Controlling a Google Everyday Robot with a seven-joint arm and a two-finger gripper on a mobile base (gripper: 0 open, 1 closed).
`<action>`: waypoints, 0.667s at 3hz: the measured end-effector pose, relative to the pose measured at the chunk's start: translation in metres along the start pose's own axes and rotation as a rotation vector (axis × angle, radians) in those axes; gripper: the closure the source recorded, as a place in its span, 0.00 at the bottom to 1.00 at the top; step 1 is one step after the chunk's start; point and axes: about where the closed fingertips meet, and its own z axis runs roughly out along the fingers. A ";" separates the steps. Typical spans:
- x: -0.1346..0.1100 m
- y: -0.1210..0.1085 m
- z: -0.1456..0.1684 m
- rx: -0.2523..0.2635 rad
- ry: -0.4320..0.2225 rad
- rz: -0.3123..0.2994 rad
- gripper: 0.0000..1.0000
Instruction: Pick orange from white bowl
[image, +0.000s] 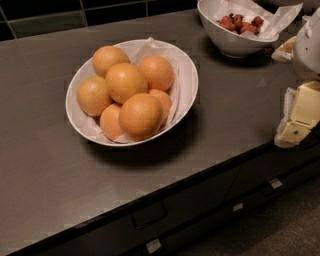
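Observation:
The white bowl (187, 82) is a wide, shallow oval dish lined with crumpled white paper, on the grey counter at centre left. It holds several oranges (140, 115) piled together. My gripper (298, 117) is at the right edge of the view, cream-coloured, above the counter and well to the right of the bowl. It holds nothing that I can see.
A deeper round white bowl (232, 42) with red fruit and paper stands at the back right. The grey counter (45, 165) ends in a front edge over dark drawers (150, 215). A dark tiled wall (45, 20) runs behind.

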 end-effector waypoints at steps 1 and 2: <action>0.000 0.000 0.000 0.001 0.000 -0.001 0.00; -0.005 -0.002 -0.002 0.010 -0.003 -0.013 0.00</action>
